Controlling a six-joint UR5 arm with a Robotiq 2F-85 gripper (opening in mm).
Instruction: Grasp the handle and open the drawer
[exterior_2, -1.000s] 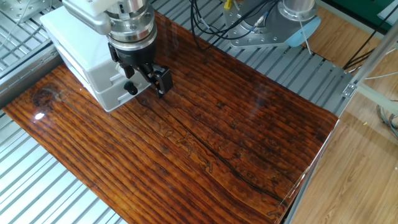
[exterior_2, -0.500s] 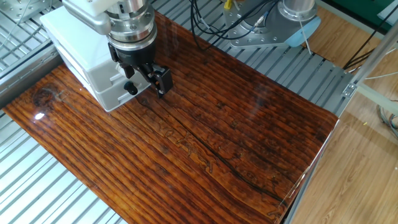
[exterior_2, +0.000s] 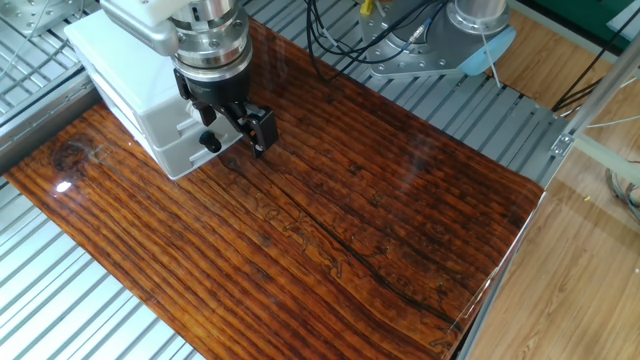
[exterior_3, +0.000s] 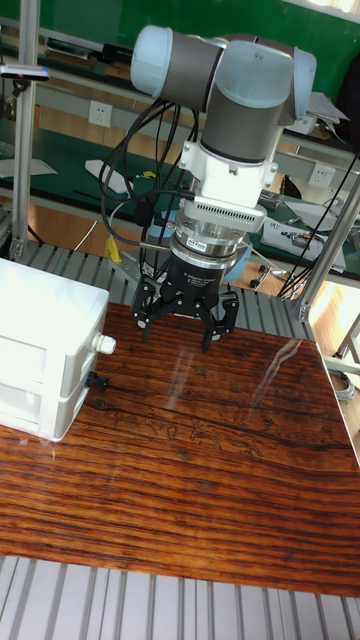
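Note:
The white cabinet (exterior_2: 130, 85) stands at the table's far left corner. Its lower drawer (exterior_2: 185, 155) (exterior_3: 68, 398) sits flush with the cabinet front and carries the small black handle (exterior_2: 211, 143) (exterior_3: 95, 380). My gripper (exterior_2: 235, 124) (exterior_3: 180, 322) hangs open just in front of the cabinet, pointing down, with nothing between its black fingers (exterior_2: 263, 130). In the tall fixed view it is to the right of the handle and higher than it, not touching it.
The upper tier has a white knob (exterior_3: 103, 345). The robot base (exterior_2: 470, 35) and black cables (exterior_2: 330, 50) lie at the back on the ribbed metal bench. The wooden board's right edge (exterior_2: 500, 270) drops off to a floor.

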